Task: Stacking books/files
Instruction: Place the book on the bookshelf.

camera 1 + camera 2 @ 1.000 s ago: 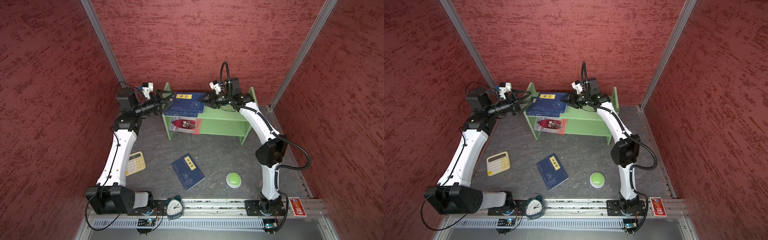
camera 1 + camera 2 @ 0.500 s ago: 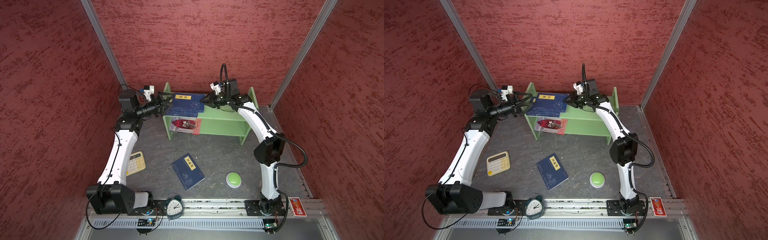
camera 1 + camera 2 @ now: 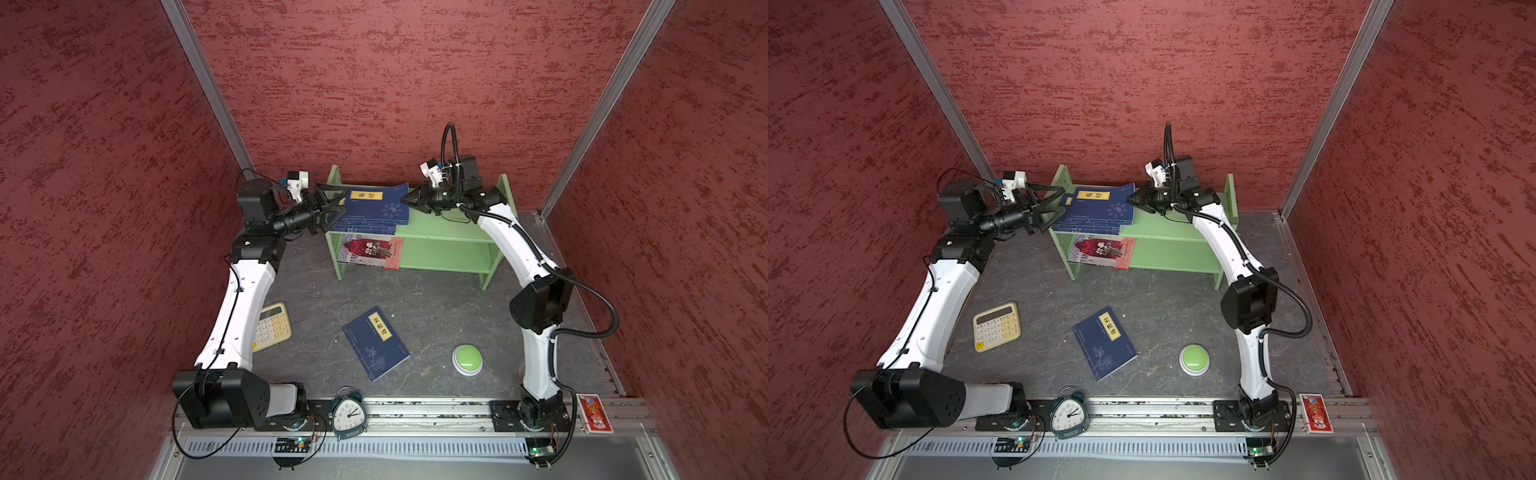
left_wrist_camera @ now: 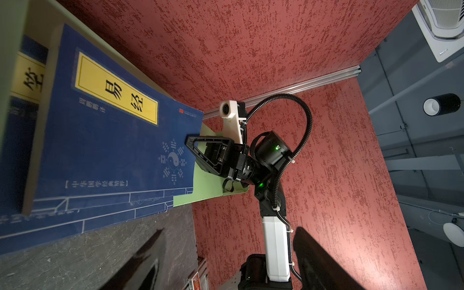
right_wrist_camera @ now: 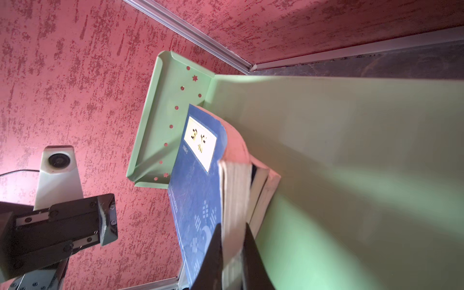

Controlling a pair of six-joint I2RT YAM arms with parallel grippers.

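Grip first: I'm clamping right tool (image 3: 405, 200) on top book (image 3: 374, 204), left tool (image 3: 340, 202) gaping; I'm aiming to lift level.

Both top views are bright and sharp under even overhead light, with soft shadows on the desk (image 3: 436, 316); the wrist views are dimmer, the right one blurring the close book (image 5: 234, 190) and shelf (image 5: 351, 175), the label (image 5: 200, 143) glaring pale.
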